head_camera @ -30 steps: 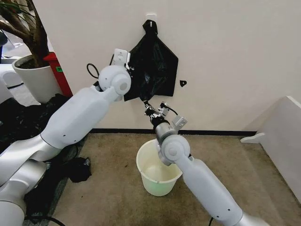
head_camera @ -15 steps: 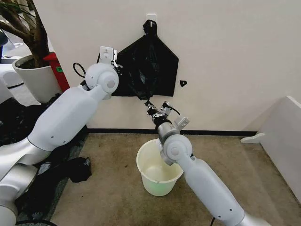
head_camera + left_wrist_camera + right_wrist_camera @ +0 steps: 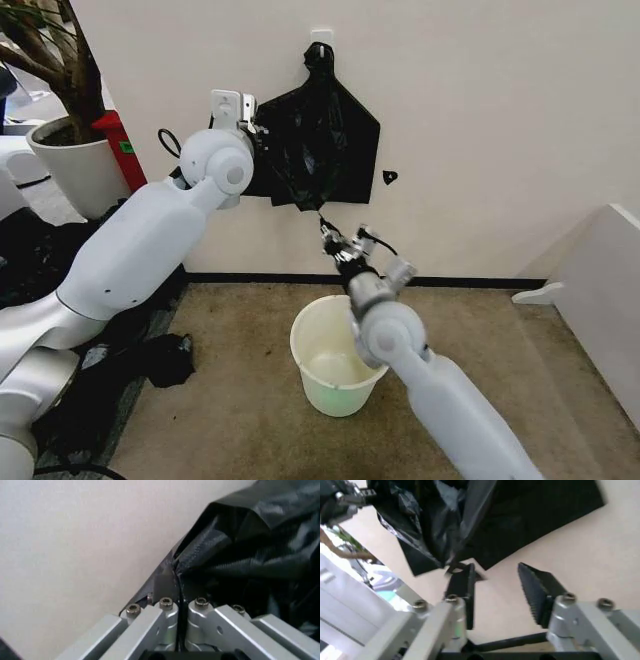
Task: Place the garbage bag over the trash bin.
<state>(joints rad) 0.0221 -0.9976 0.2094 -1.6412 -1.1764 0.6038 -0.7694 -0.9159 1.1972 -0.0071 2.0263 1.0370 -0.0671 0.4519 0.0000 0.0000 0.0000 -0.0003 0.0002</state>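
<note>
Clamped shut, the jaws of the left gripper [image 3: 177,592] pinched the left edge of the garbage bag [image 3: 318,140], which hung against the far wall from a hook [image 3: 320,38], while the right gripper [image 3: 502,587] sat just under the bag's lowest tip with its jaws spread and holding nothing. Below, nearer and on the carpet [image 3: 220,410], the trash bin [image 3: 335,360] stood upright, apart from the bag.

glossy black garbage bag [image 3: 318,150], white trash bin [image 3: 336,360]
</note>
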